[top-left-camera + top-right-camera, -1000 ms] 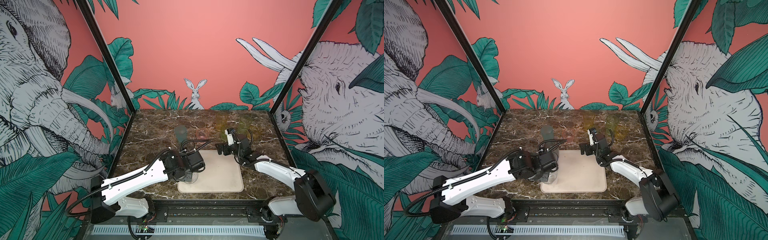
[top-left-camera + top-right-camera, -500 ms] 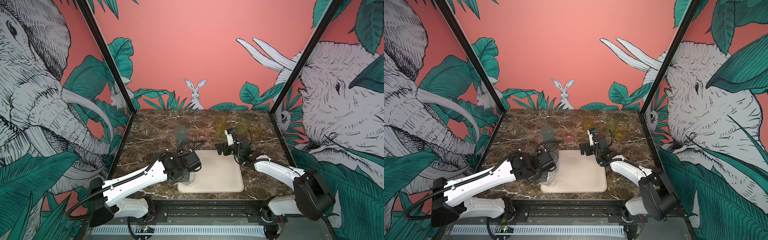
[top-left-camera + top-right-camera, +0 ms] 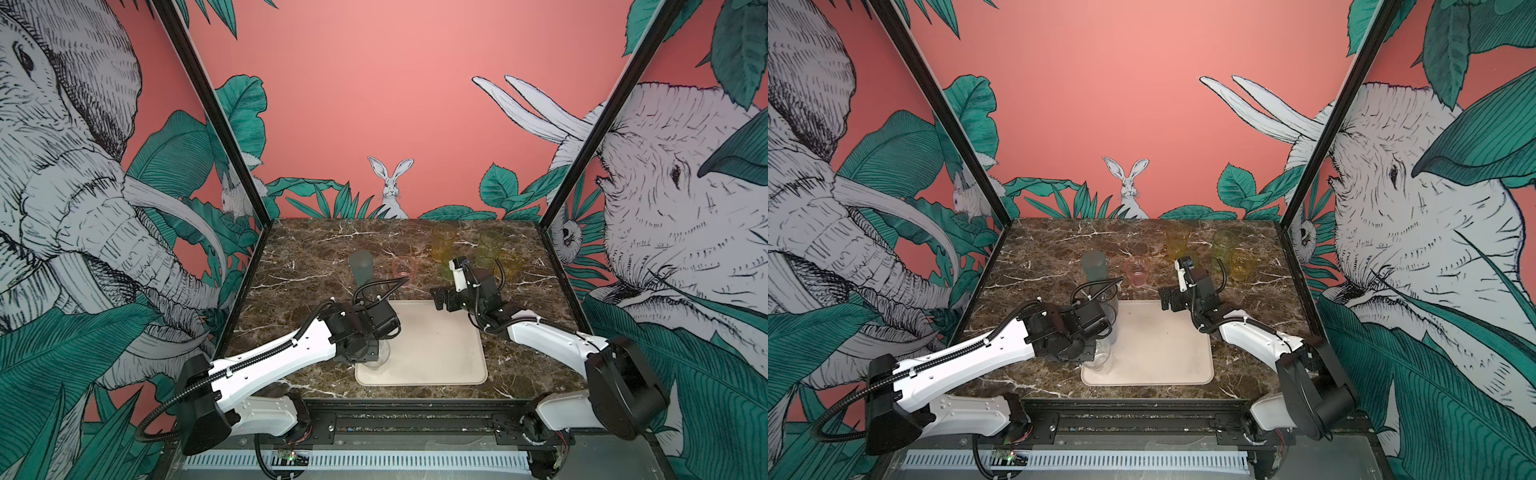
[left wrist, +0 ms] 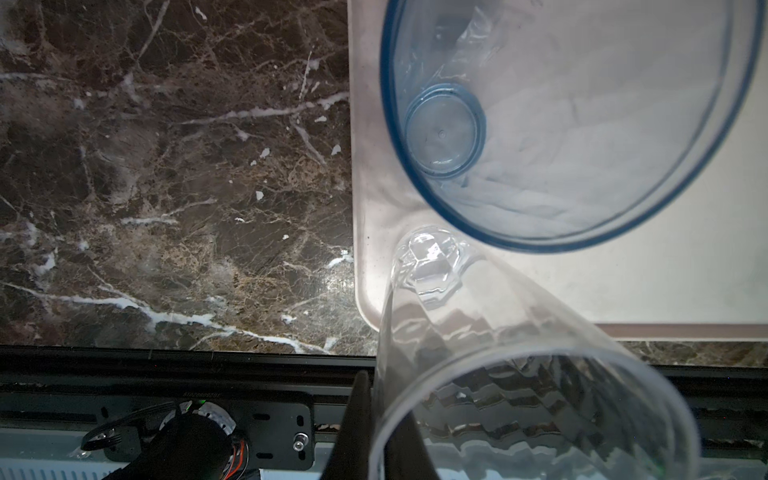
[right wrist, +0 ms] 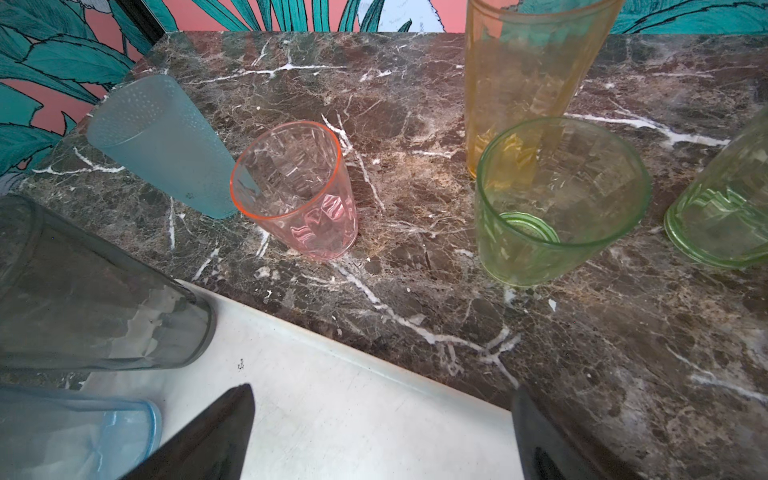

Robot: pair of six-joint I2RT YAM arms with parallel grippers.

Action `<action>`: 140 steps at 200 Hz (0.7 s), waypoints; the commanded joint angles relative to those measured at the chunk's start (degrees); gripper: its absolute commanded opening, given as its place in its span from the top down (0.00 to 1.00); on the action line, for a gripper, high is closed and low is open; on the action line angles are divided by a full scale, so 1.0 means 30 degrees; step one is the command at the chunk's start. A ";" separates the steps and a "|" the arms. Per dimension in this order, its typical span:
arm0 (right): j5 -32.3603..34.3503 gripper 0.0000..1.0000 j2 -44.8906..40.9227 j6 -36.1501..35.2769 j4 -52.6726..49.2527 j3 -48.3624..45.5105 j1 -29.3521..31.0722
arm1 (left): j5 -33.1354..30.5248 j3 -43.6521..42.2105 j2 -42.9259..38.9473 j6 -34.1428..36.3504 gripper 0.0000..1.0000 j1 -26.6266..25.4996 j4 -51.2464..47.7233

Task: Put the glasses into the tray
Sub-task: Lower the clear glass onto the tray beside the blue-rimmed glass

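Easing the clear tumbler (image 4: 498,374) down. Over the last second my left hand (image 4: 374,419) has slid it toward the near-left corner of the tray (image 3: 440,357), still clenched on the rim. The base looks about seated just beside the blue glass (image 4: 561,124), so I reckon that's number three nearly in, counting the grey glass (image 5: 83,291). My right hand (image 5: 382,399) hasn't budged and hangs released wide over the tray's far edge. The pink glass (image 5: 299,195) and green glass (image 5: 557,199) are waiting on the bench (image 3: 316,266).

Clear glass (image 4: 519,353), blue glass (image 4: 582,145), grey glass (image 5: 91,291) along cream tray's (image 3: 440,353) left edge (upright); six others (image 5: 295,191) beyond
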 commanded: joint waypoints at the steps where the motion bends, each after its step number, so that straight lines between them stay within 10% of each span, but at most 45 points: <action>1: 0.0067 0.01 0.0271 -0.0112 0.0312 0.0311 0.0130 | -0.0039 -0.0273 0.0038 -0.0085 1.00 0.0139 -0.0197; 140: 0.0014 0.01 0.0522 -0.0097 0.0183 0.0453 0.0113 | 0.0527 -0.1022 0.0394 0.0208 1.00 0.0603 0.0928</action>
